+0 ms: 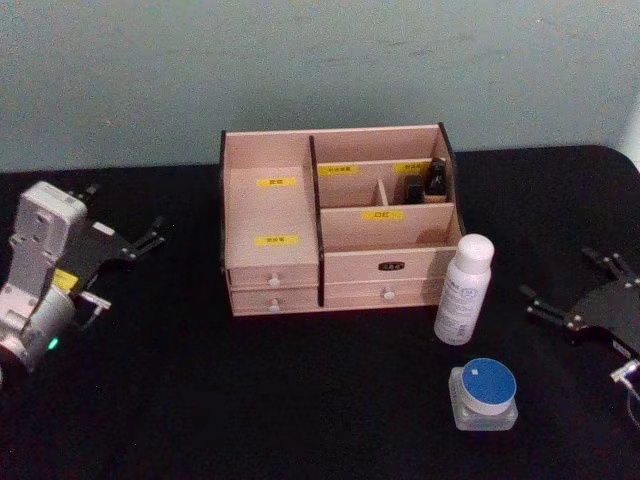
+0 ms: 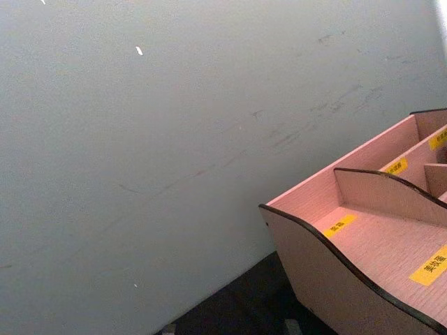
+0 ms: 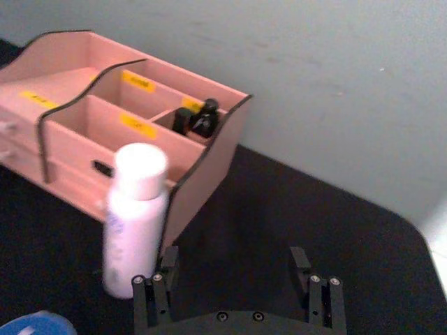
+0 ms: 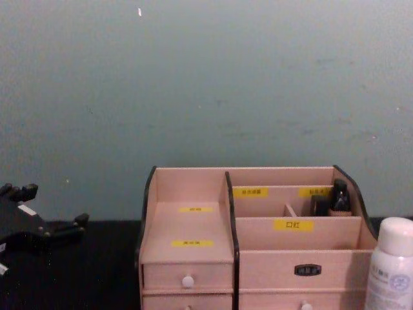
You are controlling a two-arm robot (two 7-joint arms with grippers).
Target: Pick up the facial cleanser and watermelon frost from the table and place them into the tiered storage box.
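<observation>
We see the tiered storage box [image 1: 272,212] standing at the middle of the black table [image 1: 250,400], near its far edge, with its drawers facing us and a plain grey-green wall [image 1: 320,60] behind it. In its rear right compartment stand two small dark bottles [image 1: 434,180], upright against the right side wall. The other open compartments look bare from the head view.

The white bottle [image 1: 464,290] stands upright on the table just off the box's front right corner. We cannot tell whether it touches the box. A squat clear jar with a blue lid [image 1: 483,394] sits nearer to us, a little to the right of the bottle and apart from it. Neither one is in the box.

The left gripper [image 1: 122,210] is over the table well to the left of the box, its fingers spread apart and holding nothing. From the chest view it comes in at the lower left edge, clear of the box. Its wrist camera looks past the box's left side wall at the yellow-labelled steps.

The right gripper [image 1: 558,276] is over the table to the right of the bottle and jar, touching neither, its fingers wide apart and empty. From its wrist view the bottle stands ahead of its left-hand finger, with the box's right end behind
</observation>
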